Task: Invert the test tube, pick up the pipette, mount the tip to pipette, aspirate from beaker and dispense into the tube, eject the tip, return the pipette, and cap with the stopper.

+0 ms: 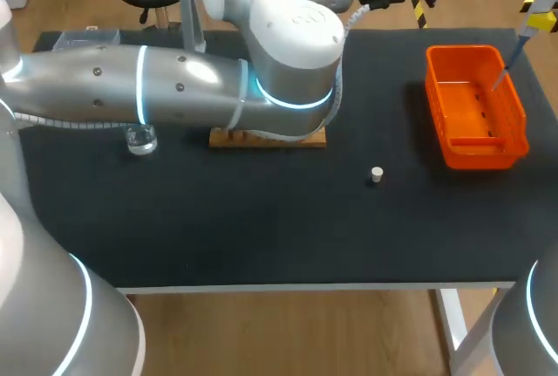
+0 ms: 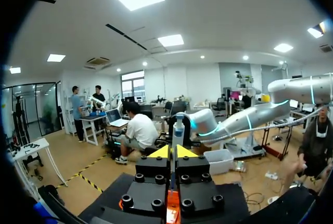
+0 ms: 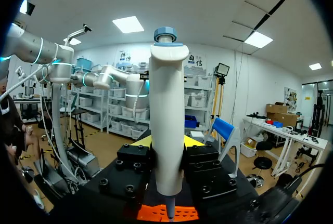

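Right fingers (image 3: 141,142) grip the pipette (image 3: 167,125) from both sides, held upright. It hangs above the table's (image 1: 261,236) far right corner, its tip (image 1: 508,62) over the orange bin (image 1: 514,110) by the right edge. Left fingers (image 2: 161,153) stand narrow, nearly shut with nothing between them. Left gripper (image 2: 171,152) sits past the far edge, right of the middle. Left arm (image 1: 174,88) lies across the far half and hides most of the wooden rack (image 1: 309,139). Beaker (image 1: 139,140) shows just under that arm, towards the left edge. Stopper (image 1: 376,174) stands alone, right of centre, well apart from the bin.
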